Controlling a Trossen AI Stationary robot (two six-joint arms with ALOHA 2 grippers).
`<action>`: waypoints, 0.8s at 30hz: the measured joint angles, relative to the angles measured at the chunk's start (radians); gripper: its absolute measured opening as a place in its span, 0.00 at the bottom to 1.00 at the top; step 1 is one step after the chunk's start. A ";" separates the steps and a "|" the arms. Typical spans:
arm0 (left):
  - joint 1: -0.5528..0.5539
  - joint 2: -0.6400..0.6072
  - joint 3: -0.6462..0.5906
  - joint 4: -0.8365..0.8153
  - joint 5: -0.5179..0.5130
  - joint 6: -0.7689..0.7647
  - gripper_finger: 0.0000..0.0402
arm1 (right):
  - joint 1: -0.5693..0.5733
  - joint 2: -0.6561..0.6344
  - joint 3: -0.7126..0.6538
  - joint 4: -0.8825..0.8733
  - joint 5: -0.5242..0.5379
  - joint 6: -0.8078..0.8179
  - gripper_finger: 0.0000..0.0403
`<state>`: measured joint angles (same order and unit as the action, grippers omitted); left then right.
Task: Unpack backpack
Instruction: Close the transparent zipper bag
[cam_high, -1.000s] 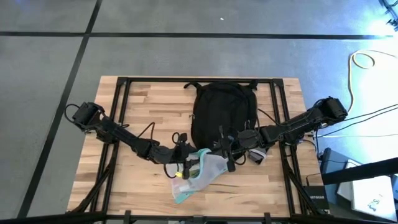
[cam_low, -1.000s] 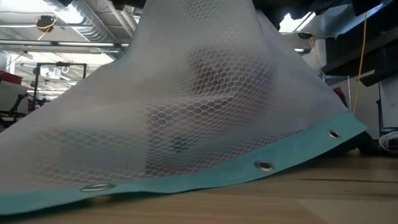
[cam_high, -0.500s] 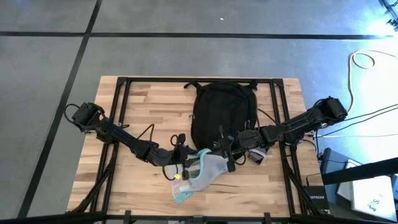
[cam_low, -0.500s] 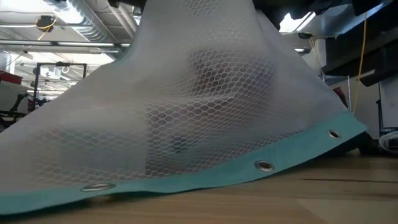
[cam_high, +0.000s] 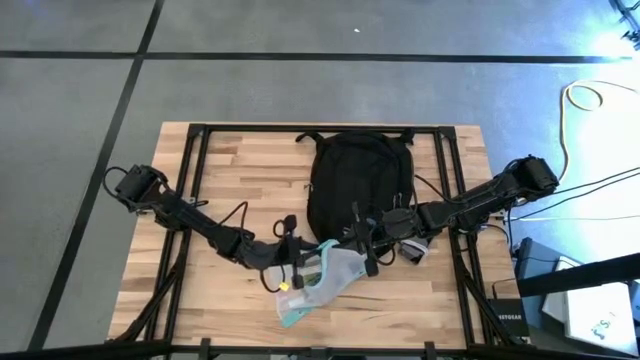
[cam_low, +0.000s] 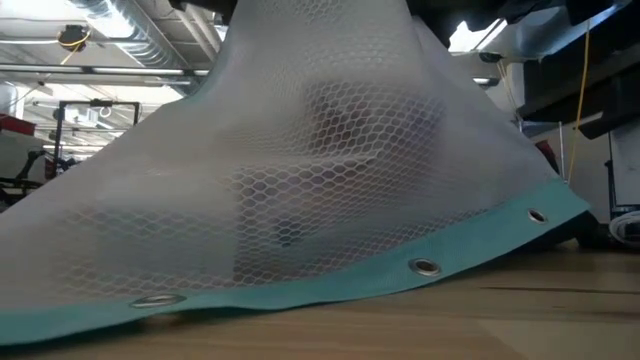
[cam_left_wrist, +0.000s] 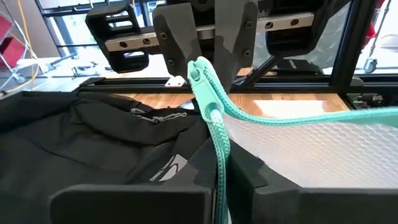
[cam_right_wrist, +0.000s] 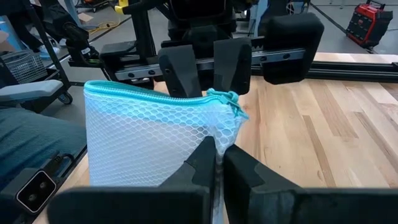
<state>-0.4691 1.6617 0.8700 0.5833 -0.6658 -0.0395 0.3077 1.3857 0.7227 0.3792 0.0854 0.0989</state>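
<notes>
Between the two grippers, just in front of the backpack (cam_high: 358, 180), hangs a clear mesh pouch (cam_high: 325, 278) with a teal zipper (cam_left_wrist: 214, 134) and teal edging. Left gripper (cam_high: 295, 262): jaws pressed together on the teal zipper band at one end of the pouch, the band passing straight down between the two dark fingers (cam_left_wrist: 186, 177) in the left wrist view. Right gripper (cam_high: 362, 252): jaws likewise closed, pinching the white mesh just below the zipper's end, as the right wrist view shows between its fingers (cam_right_wrist: 202, 163). Each wrist view faces the other arm's gripper across the pouch. Pouch: lifted at its upper edge by both grippers, its lower teal hem with metal eyelets (cam_low: 425, 266) resting on the wooden table (cam_high: 230, 165); a small yellow item (cam_high: 285, 284) shows at its side toward the left arm. Backpack: black, lying flat at the middle of the table, behind the pouch, its near end just beside both grippers. Left arm (cam_high: 185, 215): reaches in from the table's left edge toward the backpack's front. Right arm (cam_high: 480, 200): reaches in from the table's right edge. Low view: filled in the middle by the mesh wall of the pouch.
</notes>
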 joint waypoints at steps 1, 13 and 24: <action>-0.003 -0.004 0.000 -0.017 -0.008 -0.001 0.00 | 0.000 0.000 0.000 0.002 -0.004 0.000 0.00; -0.038 -0.024 0.002 -0.109 -0.063 -0.035 0.00 | 0.000 0.000 0.001 0.010 -0.016 -0.023 0.00; -0.040 -0.024 0.001 -0.138 -0.063 -0.039 0.00 | 0.000 0.000 0.000 0.006 0.008 -0.054 0.00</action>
<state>-0.5095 1.6379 0.8707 0.4449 -0.7284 -0.0784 0.3073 1.3853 0.7231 0.3855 0.0934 0.0450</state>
